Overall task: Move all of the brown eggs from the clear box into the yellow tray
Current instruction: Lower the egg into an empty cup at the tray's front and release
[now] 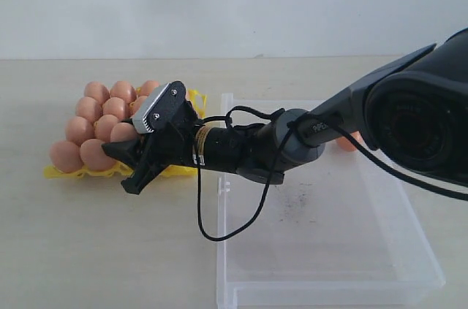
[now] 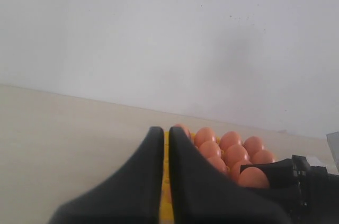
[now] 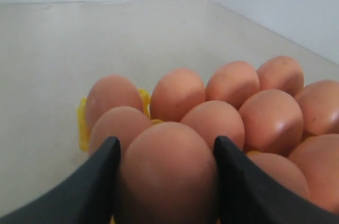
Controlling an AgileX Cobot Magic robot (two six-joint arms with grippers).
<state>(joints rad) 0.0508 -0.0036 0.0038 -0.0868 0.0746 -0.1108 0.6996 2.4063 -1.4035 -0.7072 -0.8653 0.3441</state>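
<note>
Several brown eggs fill the yellow tray at the left of the table. My right gripper has reached across over the tray's near right corner. It is shut on one brown egg, which sits between its two black fingers just above the packed eggs. One more brown egg lies in the clear box, half hidden behind the right arm. My left gripper is shut with nothing in it, well above the table beside the tray; the exterior view does not show it.
The right arm and its looping black cable cross the box's left wall. The box floor carries dark scuff marks. A white wall stands behind the table.
</note>
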